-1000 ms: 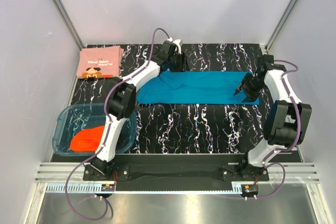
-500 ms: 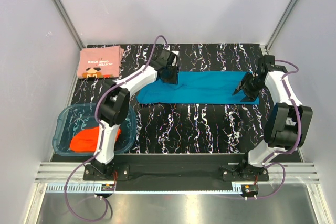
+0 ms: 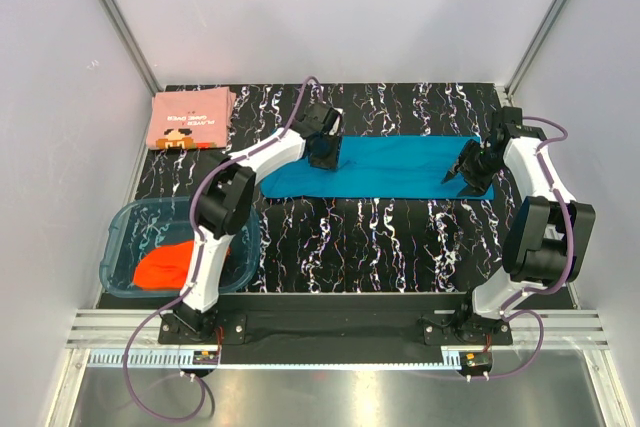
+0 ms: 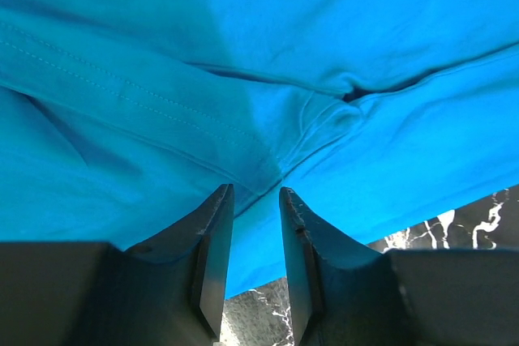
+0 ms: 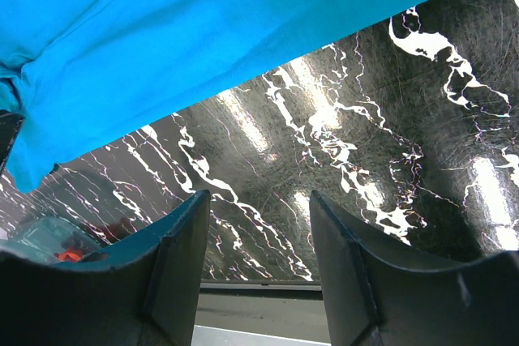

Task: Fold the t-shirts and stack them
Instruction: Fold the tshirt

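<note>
Though under right hand [image 3: 458,173], teal shirt [image 3: 400,167] between tips of left hand [image 4: 255,194].

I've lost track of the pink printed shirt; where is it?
In the top view, the pink printed shirt lies folded at the far left corner of the table, beyond the plastic tub.

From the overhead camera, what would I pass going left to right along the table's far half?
Folded salmon-pink printed t-shirt → left claw → right claw; the long teal-blue t-shirt stretches across below both claws.
</note>
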`<state>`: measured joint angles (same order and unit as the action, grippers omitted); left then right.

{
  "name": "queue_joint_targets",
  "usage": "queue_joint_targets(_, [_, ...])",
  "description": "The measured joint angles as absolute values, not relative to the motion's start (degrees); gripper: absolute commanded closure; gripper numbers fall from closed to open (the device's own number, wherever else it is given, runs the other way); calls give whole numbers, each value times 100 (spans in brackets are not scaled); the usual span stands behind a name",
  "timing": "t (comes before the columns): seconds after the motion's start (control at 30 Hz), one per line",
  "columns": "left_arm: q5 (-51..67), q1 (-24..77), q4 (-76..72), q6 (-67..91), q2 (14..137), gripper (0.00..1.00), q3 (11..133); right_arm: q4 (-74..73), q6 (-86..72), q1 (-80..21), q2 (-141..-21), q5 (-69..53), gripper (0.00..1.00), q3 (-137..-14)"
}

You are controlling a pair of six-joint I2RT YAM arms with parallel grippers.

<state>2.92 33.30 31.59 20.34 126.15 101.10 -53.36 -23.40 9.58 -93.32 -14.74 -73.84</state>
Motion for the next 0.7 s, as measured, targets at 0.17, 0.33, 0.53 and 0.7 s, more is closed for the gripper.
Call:
queue_joint_targets(0.17, [281,3336,3170,2034,12709,66,10110,-5332,-2340,958,-9332,-1474,40,-7384])
queue_joint_targets(0.33, [272,3350,3164,2029,12809,67,10132,-5321,-2340,958,-9332,-1474,40,-7384])
queue_joint_targets(0.53, [246,3358,3166,1997,12888,62,10248,-5319,-2340,958,-9332,-1474,40,-7384])
queue_joint_targets(0.7, [222,3365,3157,1990,12927,64,10403,-5319,-2338,958,-9332,-1474,40,-7384])
